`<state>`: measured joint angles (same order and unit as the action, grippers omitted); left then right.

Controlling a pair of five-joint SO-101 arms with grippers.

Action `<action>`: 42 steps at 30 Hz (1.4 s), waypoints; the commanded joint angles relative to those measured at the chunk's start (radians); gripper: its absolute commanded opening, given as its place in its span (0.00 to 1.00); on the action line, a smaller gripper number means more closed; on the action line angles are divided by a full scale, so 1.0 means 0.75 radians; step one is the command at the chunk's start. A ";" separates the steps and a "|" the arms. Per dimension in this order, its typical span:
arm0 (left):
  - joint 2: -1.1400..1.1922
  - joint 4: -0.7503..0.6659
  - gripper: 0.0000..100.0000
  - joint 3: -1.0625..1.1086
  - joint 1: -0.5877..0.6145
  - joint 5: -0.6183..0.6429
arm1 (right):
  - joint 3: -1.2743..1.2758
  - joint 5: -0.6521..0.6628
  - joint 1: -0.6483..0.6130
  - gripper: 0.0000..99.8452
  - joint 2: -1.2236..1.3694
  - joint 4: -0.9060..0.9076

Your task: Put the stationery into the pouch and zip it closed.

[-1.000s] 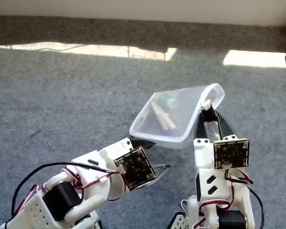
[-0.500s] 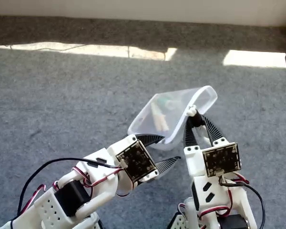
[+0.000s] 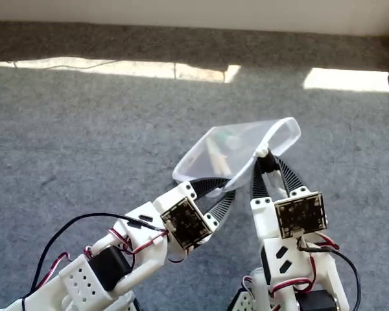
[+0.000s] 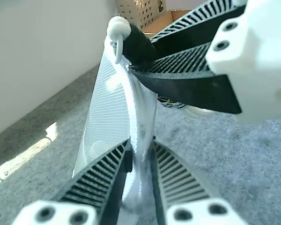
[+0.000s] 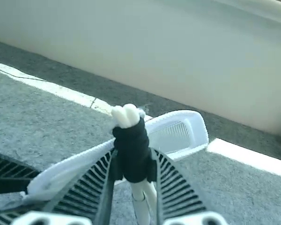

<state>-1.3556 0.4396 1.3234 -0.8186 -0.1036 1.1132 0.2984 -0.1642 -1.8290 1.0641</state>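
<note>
One grey carpet (image 3: 84, 129) spreads across the high view. On top of it, near centre, the clear pouch (image 3: 246, 142) is held between both grippers, at 1 o'clock from the left gripper (image 3: 228, 189) and 11 o'clock from the right gripper (image 3: 268, 163). The left gripper's fingers are pressed narrow on the pouch's lower edge. The right gripper pinches the black-wrapped zipper pull (image 5: 131, 145), which has a white bead at its tip. Inside the pouch, pale stick-shaped stationery (image 3: 215, 154) lies toward its 9 o'clock end.
</note>
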 commanded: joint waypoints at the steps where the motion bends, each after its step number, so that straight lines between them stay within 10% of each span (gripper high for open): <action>1: -0.015 -0.047 0.01 -0.011 0.021 0.014 | -0.019 0.016 -0.034 0.01 -0.009 0.021; 19: -0.015 0.436 0.01 -0.322 0.300 0.014 | -0.007 0.008 0.251 0.01 -0.009 -0.142; 42: -0.017 0.487 0.01 -0.339 0.328 0.014 | 0.185 0.016 0.592 0.01 0.003 -0.508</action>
<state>-1.3633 0.7910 1.1116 -0.6114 -0.1036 1.2497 0.3061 0.2087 -1.8197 0.7633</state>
